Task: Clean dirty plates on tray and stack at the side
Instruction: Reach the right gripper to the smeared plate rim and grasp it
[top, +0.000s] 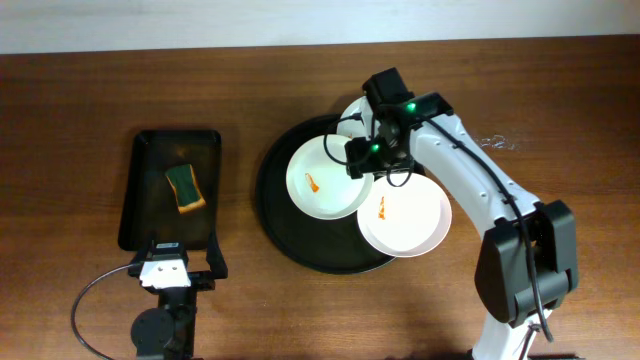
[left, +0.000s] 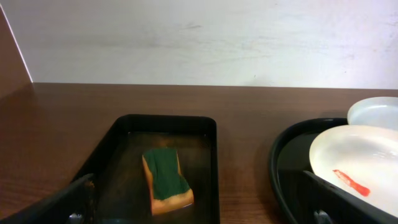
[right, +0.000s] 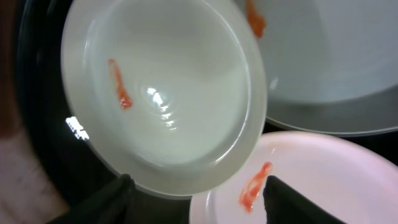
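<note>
Three white plates lie overlapping on the round black tray (top: 275, 228). The left plate (top: 325, 180) and the right plate (top: 410, 220) each carry an orange-red smear. The back plate (top: 352, 108) is mostly hidden by my right arm. My right gripper (top: 368, 160) hangs low over the spot where the plates overlap. In the right wrist view its jaws (right: 196, 202) stand apart. One fingertip (right: 109, 199) sits just outside the rim of the upper smeared plate (right: 168, 93). The other is over the lower smeared plate (right: 323, 180). My left gripper (top: 172, 265) is open and empty.
A rectangular black tray (top: 150, 150) at the left holds a green and yellow sponge (top: 185, 187), which lies ahead of my left gripper (left: 199, 218) in the left wrist view. The right plate overhangs the round tray's rim. Brown wood tabletop surrounds both trays.
</note>
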